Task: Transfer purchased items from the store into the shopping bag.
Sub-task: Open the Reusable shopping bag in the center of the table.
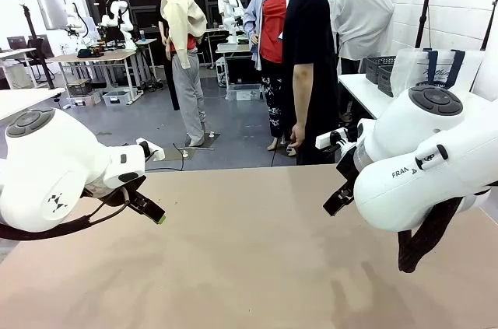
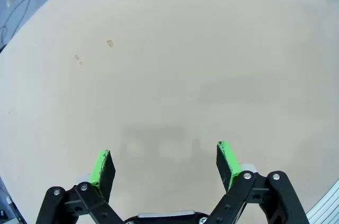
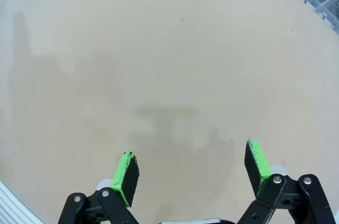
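The counter point(image 1: 249, 267) lies bare across its middle, leaving open passage between the arms. The left hand point(image 2: 163, 152) and right hand point(image 3: 190, 151) hang spread above plain surface. A person point(image 1: 307, 64) stands at the far edge. The right arm point(image 1: 436, 166) partly blocks the shopping bag point(image 1: 436, 71).

shopping bag point(image 1: 408, 72): lower part hidden behind right arm point(image 1: 420, 158) | basket point(image 1: 377, 68): partly behind bag, inside hidden

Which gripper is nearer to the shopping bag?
Right. The right gripper hangs over the table at its right side, the shopping bag beyond it at far right; the left gripper hangs over the left side.
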Controlling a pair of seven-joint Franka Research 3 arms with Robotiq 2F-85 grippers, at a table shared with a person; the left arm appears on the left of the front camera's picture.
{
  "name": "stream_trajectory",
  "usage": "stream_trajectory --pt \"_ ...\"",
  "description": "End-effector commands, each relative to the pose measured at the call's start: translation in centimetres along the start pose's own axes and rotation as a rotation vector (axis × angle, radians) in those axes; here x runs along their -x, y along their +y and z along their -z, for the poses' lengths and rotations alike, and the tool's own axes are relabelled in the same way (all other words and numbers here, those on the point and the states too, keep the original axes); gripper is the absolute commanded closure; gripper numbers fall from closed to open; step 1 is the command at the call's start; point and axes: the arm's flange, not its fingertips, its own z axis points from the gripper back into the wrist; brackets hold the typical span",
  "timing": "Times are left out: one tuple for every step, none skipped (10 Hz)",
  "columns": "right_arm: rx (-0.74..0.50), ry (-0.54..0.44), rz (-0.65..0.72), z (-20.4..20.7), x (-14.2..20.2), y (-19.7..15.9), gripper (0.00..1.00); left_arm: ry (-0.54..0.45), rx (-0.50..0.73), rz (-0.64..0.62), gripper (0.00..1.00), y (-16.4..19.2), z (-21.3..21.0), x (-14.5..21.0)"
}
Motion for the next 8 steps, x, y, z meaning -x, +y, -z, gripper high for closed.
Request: stream_trajectory --pt "0.000 0.000 0.001 0.00 0.00 -0.01 0.00 0.000 -0.001 -0.001 0.00 0.07 -0.01 0.02" --pt "0.000 0.000 0.001 0.00 0.00 -0.01 0.00 0.000 -0.001 -0.001 0.00 0.07 -0.01 0.02" --pt "0.000 0.000 0.001 0.00 0.00 -0.01 0.00 0.000 -0.001 -0.001 0.00 0.07 -0.01 0.02" --pt "0.000 0.000 0.001 0.00 0.00 -0.01 0.00 0.000 -0.001 -0.001 0.00 0.07 -0.01 0.02" --pt "0.000 0.000 0.001 0.00 0.00 -0.01 0.00 0.000 -0.001 -0.001 0.00 0.07 -0.01 0.02" --pt "0.000 0.000 0.001 0.00 0.00 -0.01 0.00 0.000 -0.001 -0.001 0.00 0.07 -0.01 0.02" --pt "0.000 0.000 0.001 0.00 0.00 -0.01 0.00 0.000 -0.001 -0.001 0.00 0.07 -0.01 0.02" --pt "0.000 0.000 0.001 0.00 0.00 -0.01 0.00 0.000 -0.001 -0.001 0.00 0.07 -0.01 0.02"
